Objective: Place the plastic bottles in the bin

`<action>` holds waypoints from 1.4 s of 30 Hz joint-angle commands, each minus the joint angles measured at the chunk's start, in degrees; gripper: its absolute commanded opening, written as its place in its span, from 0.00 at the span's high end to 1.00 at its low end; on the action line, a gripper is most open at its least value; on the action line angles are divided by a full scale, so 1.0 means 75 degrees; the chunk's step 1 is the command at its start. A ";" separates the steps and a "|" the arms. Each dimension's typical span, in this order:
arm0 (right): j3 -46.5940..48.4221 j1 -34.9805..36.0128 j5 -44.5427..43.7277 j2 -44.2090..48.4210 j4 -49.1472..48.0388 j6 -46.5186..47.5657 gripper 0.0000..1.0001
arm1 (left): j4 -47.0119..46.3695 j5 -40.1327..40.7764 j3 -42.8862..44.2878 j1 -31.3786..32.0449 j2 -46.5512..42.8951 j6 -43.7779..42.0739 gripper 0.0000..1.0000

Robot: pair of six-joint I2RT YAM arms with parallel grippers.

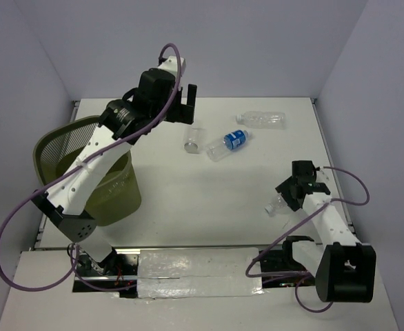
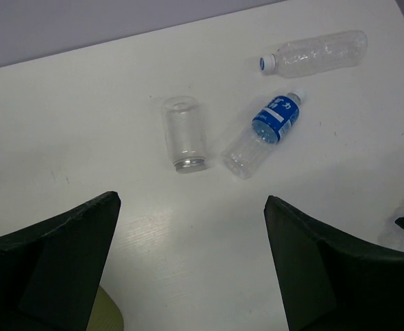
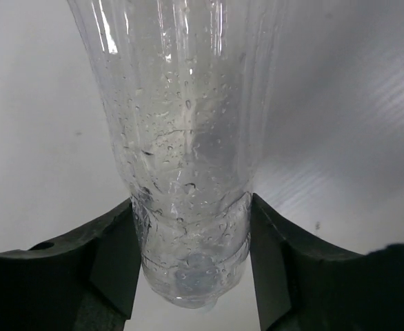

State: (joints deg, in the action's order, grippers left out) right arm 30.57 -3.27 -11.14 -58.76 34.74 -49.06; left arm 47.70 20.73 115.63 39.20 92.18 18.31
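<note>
A clear jar and two plastic bottles lie on the white table [image 1: 209, 200]: one with a blue label [image 1: 228, 143], and a clear one with a white cap [image 1: 260, 119]. The left wrist view shows them as the clear jar [image 2: 183, 133], the blue-label one [image 2: 265, 134] and the capped one [image 2: 316, 54]. My left gripper [image 1: 183, 112] hangs open and empty above the table, just behind the clear jar; its jaws [image 2: 192, 262] stand wide apart. My right gripper [image 1: 291, 193] is shut on a third clear bottle [image 1: 276, 205], gripped near its base [image 3: 188, 207] between both fingers [image 3: 112, 255].
The olive-green mesh bin [image 1: 57, 148] stands at the table's left edge, under the left arm; its rim shows in the left wrist view [image 2: 105, 314]. Grey walls enclose the table at the back and sides. The arm bases sit at the near edge.
</note>
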 commanded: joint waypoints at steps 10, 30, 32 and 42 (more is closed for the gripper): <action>0.2517 0.0760 0.3944 0.1684 -0.1129 0.2626 0.39 | -0.0040 -0.3827 0.1751 -0.1406 0.1163 0.1308 0.01; 0.4163 0.3306 0.4227 0.0335 -0.1011 0.2650 0.36 | -0.2657 -0.7674 -0.0196 -0.0762 0.1149 0.2786 0.00; 0.4174 0.3342 0.4297 0.0323 -0.1023 0.2639 0.36 | -0.2646 -0.7639 -0.0125 -0.0610 0.1325 0.2774 0.01; 0.4174 0.3588 0.4684 0.0183 -0.1199 0.2510 0.34 | -0.2786 -0.7721 0.0098 -0.0200 0.1853 0.2844 0.01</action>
State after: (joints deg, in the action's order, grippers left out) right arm 59.16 22.59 22.09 -57.19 28.23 -29.98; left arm 29.67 -35.44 114.13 37.19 105.34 39.18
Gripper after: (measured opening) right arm 0.668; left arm 0.993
